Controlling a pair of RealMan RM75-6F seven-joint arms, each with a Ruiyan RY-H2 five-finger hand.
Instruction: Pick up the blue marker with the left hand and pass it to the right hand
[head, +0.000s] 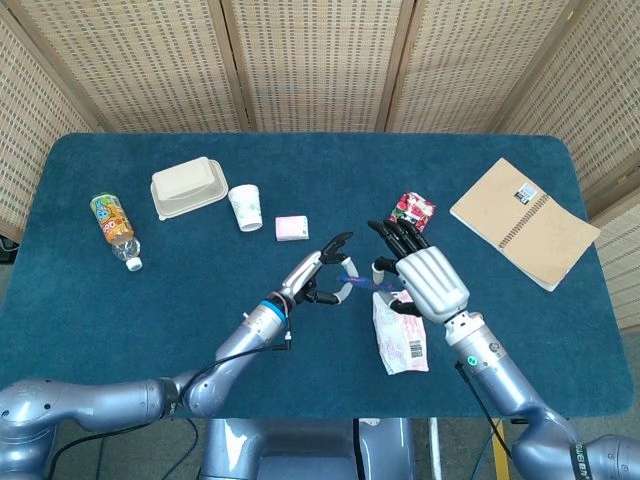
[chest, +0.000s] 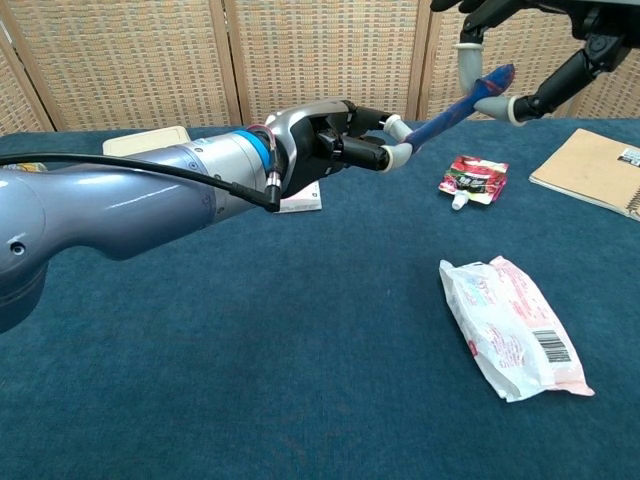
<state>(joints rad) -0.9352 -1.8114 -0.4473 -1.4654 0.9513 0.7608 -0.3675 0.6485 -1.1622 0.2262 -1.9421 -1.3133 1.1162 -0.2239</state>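
Observation:
The blue marker (head: 358, 283) (chest: 450, 110) hangs in the air over the middle of the table, slanting up toward the right. My left hand (head: 318, 272) (chest: 335, 140) pinches its lower end between thumb and fingertips. My right hand (head: 425, 280) (chest: 560, 80) is at the marker's upper end, and a white-tipped finger and the thumb (chest: 497, 105) close on the tip from above and below. The other right fingers stay spread. Both hands touch the marker at once.
A white and pink packet (head: 400, 335) (chest: 510, 325) lies under the right hand. A red pouch (head: 411, 210), a brown notebook (head: 524, 222), a pink box (head: 291, 228), a paper cup (head: 245, 207), a beige container (head: 188, 187) and a bottle (head: 115, 228) lie further back.

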